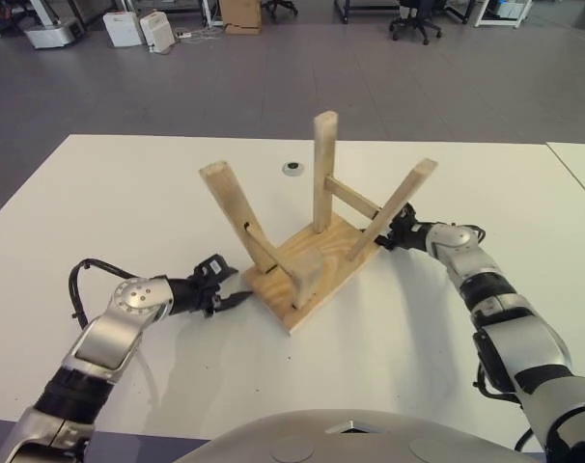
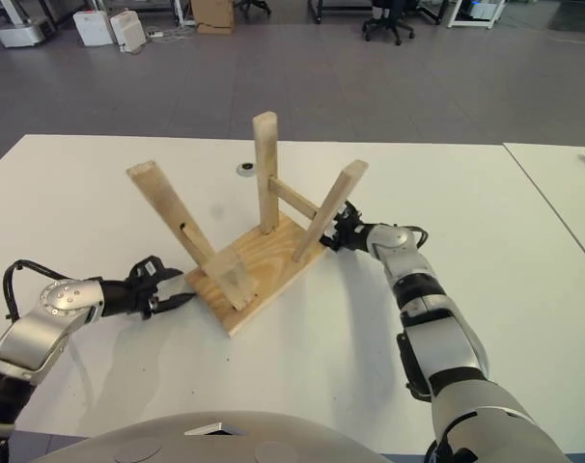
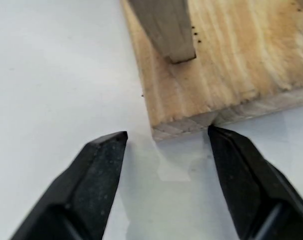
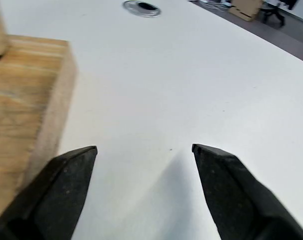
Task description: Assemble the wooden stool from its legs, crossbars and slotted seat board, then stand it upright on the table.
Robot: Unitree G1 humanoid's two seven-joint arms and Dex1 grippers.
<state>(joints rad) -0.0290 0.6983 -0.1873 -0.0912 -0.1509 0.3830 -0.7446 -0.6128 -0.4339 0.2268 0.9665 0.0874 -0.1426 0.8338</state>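
The wooden stool lies upside down on the white table (image 1: 128, 203), its seat board (image 1: 326, 253) flat and several legs pointing up. A crossbar (image 1: 350, 198) joins the back leg (image 1: 323, 174) to the right leg (image 1: 394, 207). The left leg (image 1: 236, 217) leans outward. My left gripper (image 1: 236, 299) is open at the board's near left corner; in the left wrist view that corner (image 3: 191, 120) sits just ahead of its gripper (image 3: 166, 142). My right gripper (image 1: 387, 237) is open low beside the board's right edge (image 4: 46, 100), at the foot of the right leg.
A round cable grommet (image 1: 292, 169) is set in the table behind the stool. Bare tabletop spreads to the left, right and front. The table's far edge runs behind the stool, with open floor and office furniture beyond.
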